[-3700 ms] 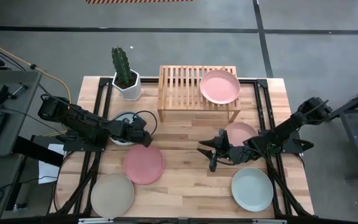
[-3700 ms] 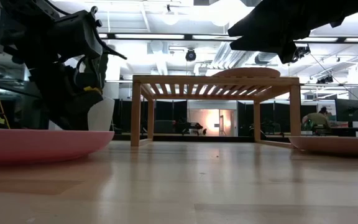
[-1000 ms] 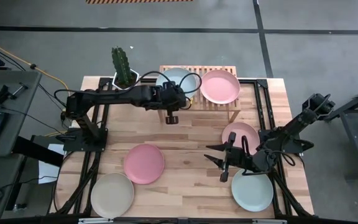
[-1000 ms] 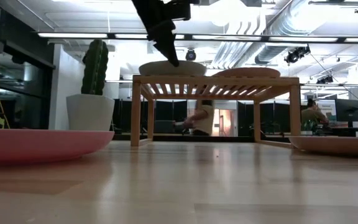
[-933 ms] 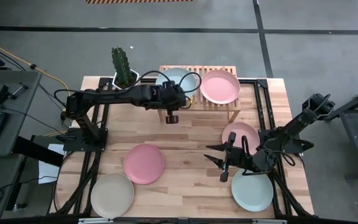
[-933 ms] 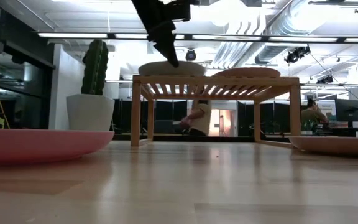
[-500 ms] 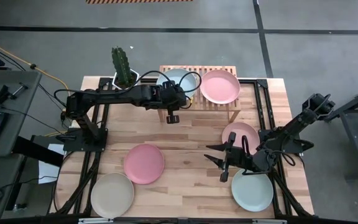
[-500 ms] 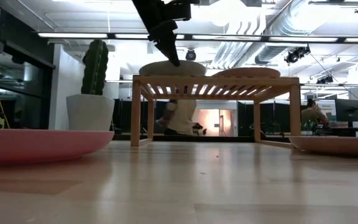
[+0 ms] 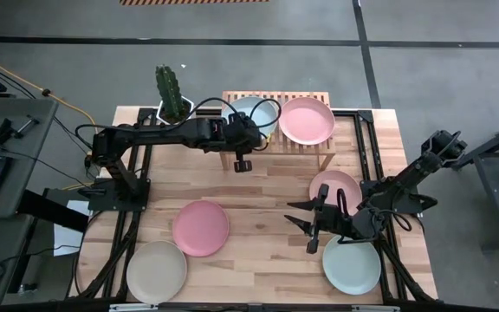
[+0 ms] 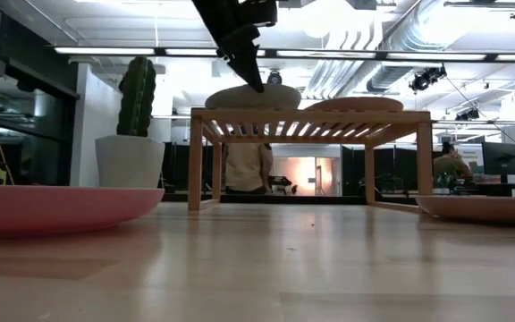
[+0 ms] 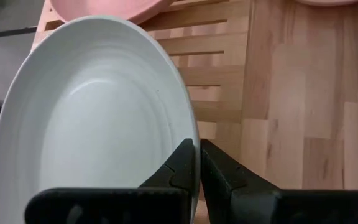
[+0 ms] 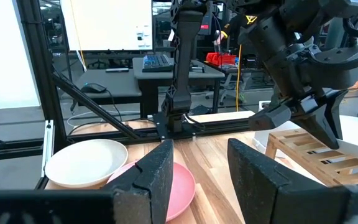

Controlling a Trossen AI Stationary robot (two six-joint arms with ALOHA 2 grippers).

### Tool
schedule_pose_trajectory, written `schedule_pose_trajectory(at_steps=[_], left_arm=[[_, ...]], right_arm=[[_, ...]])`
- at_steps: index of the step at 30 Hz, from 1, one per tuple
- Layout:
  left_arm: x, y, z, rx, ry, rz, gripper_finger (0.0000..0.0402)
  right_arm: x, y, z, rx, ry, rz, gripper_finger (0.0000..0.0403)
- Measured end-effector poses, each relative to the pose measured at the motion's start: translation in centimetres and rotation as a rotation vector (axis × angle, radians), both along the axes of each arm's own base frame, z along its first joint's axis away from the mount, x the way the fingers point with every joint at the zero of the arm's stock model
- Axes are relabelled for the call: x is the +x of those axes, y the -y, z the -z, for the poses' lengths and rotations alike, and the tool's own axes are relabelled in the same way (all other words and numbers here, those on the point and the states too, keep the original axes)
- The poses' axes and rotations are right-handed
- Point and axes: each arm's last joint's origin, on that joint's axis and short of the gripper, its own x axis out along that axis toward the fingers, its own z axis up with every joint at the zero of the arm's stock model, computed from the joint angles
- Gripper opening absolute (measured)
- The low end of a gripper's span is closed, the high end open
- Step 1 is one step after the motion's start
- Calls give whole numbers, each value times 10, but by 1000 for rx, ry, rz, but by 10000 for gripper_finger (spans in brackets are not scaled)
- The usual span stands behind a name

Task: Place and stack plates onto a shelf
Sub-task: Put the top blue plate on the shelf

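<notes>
A pale blue plate (image 9: 255,111) lies on the left half of the wooden shelf (image 9: 319,152), beside a pink plate (image 9: 307,120) on the right half. My left gripper (image 11: 199,155) reaches in from the left and is shut on the blue plate's near rim; the low view shows it (image 10: 257,82) above the plate (image 10: 253,97). My right gripper (image 9: 310,227) hovers open over the table, touching nothing, between another pink plate (image 9: 334,186) and a pale green plate (image 9: 351,264). A third pink plate (image 9: 200,227) and a beige plate (image 9: 156,270) lie flat on the table's near left. My left gripper pinches the pale blue plate's rim (image 11: 190,132) on its near side between the two fingers. The fingers come from the table's left, slanting down, and lie along the rim. The plate's underside appears to rest on the shelf's slatted top.
A cactus in a white pot (image 9: 173,108) stands just left of the shelf. Black frame rails run along both sides of the table. A person (image 10: 244,165) walks in the room behind the shelf. Bare wood lies between the shelf and the near plates.
My left gripper has moved a little toward the table's right edge, staying shut, and the pale blue plate has slid with it along the shelf top toward the pink plate. The person in the background has walked past behind the shelf.
</notes>
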Motion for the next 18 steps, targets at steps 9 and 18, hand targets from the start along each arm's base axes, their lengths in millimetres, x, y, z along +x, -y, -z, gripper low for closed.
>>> schedule_pose_trajectory(at_steps=[9,18], left_arm=[[0,0,0,0,-3,1,11],[0,0,0,1,-1,1,55]], right_arm=[[0,0,0,0,0,0,139],[0,0,0,0,0,0,139]])
